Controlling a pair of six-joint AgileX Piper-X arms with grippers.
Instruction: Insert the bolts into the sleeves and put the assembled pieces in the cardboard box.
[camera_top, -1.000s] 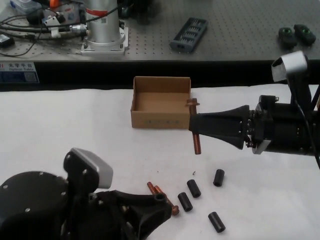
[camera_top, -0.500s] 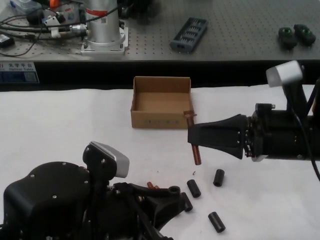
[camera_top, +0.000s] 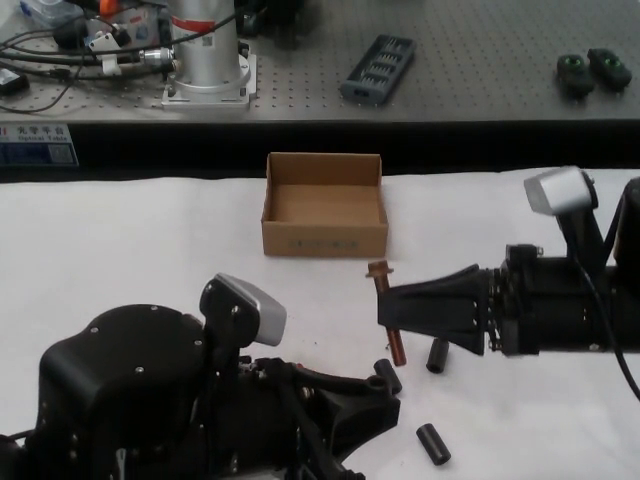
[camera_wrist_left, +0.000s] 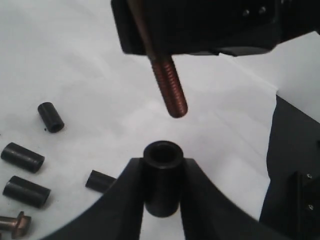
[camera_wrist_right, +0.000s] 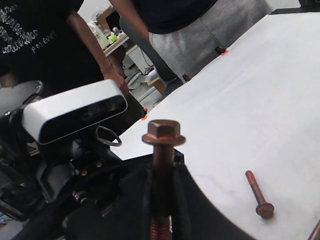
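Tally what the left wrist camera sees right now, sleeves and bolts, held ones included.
Sleeves: 5 (1 held, 4 loose)
Bolts: 2 (1 held, 1 loose)
Total: 7

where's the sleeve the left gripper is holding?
In the left wrist view the sleeve stands upright between the left gripper's fingers, just below the threaded tip of the bolt held by the right gripper.

White bench (camera_top: 150, 230) with box (camera_top: 324, 232), sleeves (camera_top: 432, 444), bolt (camera_wrist_right: 260, 195)
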